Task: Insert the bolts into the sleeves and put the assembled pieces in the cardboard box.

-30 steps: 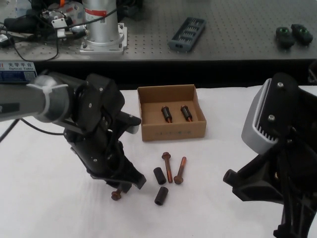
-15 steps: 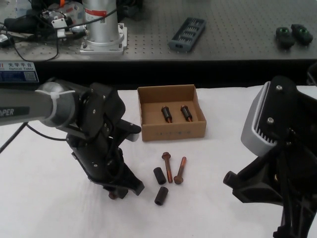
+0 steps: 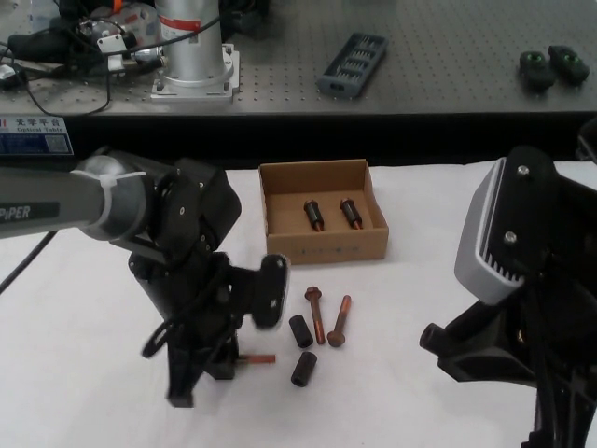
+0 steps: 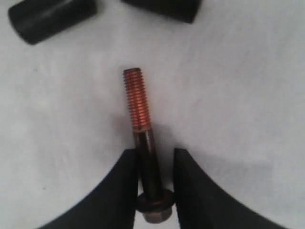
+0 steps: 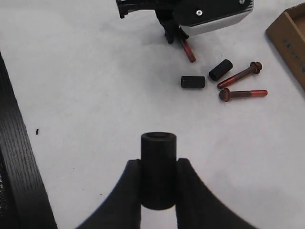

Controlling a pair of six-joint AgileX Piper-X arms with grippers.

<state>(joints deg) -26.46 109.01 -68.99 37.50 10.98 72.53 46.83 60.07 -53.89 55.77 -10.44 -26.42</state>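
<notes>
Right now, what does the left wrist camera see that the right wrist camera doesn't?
Left wrist view: the bolt up close, with its head and its threads plain to see.
Right wrist view: the right gripper shut on a sleeve, two loose bolts, and a corner of the box.
Both: the left gripper shut on the bolt, and two loose sleeves lying nearby.
</notes>
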